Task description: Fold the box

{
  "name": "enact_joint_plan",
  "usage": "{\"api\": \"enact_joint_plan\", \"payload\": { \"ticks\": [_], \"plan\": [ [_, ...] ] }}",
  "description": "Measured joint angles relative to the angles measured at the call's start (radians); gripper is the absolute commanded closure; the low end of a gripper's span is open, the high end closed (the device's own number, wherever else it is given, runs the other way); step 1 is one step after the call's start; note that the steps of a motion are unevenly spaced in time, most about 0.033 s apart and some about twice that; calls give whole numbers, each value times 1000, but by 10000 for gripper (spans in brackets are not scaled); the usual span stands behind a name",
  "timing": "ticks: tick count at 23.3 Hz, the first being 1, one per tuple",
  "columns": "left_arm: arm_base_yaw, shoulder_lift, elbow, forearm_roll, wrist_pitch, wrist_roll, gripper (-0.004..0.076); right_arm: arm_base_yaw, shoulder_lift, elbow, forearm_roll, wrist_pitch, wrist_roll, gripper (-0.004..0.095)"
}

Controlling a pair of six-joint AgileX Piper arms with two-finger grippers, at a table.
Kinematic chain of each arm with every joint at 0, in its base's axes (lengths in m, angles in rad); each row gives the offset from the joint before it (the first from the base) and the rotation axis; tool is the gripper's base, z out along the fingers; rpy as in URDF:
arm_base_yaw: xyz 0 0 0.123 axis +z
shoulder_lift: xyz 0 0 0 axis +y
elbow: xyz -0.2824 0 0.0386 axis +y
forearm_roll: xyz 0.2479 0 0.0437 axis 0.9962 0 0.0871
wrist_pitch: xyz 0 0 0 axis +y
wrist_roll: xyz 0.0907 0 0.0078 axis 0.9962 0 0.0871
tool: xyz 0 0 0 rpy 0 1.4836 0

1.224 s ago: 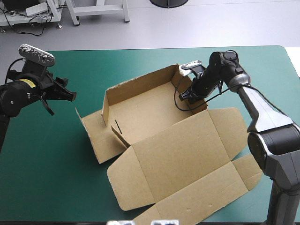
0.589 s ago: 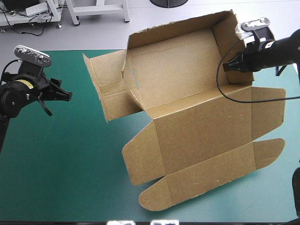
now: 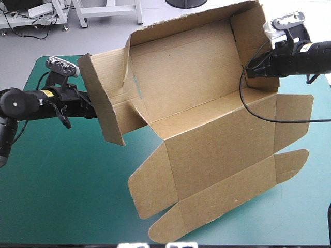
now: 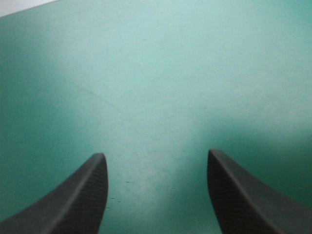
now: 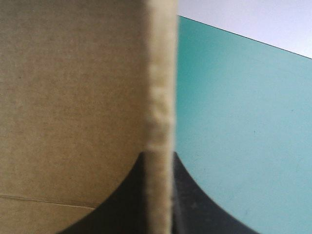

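Box (image 3: 217,150): brown corrugated board, matt, cut edge rough. Cover (image 4: 161,73): teal-green, smooth, matt. Fingers (image 4: 80,200): black, finely ribbed.

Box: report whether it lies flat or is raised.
Raised, tilted: the right gripper, shut on an end wall, holds the box up; only its lowest flap nears the table.

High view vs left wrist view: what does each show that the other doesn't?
Only the high view: the brown box, tilted up with its walls raised, and the right gripper shut on its end wall. Only the left wrist view: the left gripper open, black fingers apart, nothing between them. Both: the teal-green cover.
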Motion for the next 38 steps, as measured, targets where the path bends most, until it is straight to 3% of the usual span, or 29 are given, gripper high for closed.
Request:
{"api": "enact_joint_plan", "payload": {
  "ticks": [10,15,38],
  "plan": [
    [0,70,0,-562,205,275,290,0,43,0,-45,0,-4,933],
    [0,72,0,-698,224,330,290,0,73,0,-48,0,-4,933],
    [0,72,0,-845,220,350,253,88,101,0,-121,-47,44,932]
  ]
}}
